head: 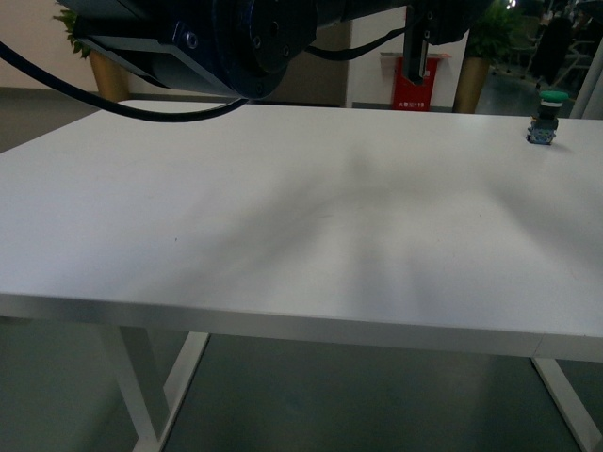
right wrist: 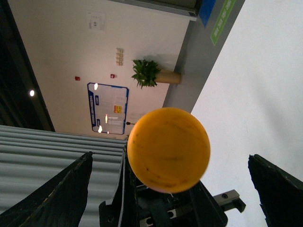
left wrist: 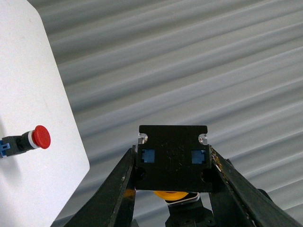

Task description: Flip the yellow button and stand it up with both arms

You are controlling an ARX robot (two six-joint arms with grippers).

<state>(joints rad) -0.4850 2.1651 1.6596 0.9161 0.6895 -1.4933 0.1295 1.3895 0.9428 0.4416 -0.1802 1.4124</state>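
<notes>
— Where is the yellow button [left wrist: 173, 146]?

— Off the desk [head: 283, 217], held up in the air. The left end effector [left wrist: 173, 160] is clenched on its black block, one finger against each side. In the left wrist view the block's flat end, with two blue insets, faces the camera. A sliver of the yellow cap shows beyond it.

— And the right end effector [right wrist: 169, 163]?

— Released, spread wide, touching nothing. In the right wrist view the round yellow cap faces the camera. It sits between the two dark fingers [right wrist: 66, 189], well apart from both. Black parts of the left end effector show just behind the cap.

— What does the front view give?

— A dark arm [head: 254, 38] and a cable [head: 113, 108] cross the top, above the white desk. Their shadows fall over its middle.

— What else is on the desk?

— A green switch [head: 545, 120] stands cap up near the far right edge. A red switch [left wrist: 28, 141] sits near a rounded corner of the desk in the left wrist view. Whether it stands or lies I cannot tell.
</notes>
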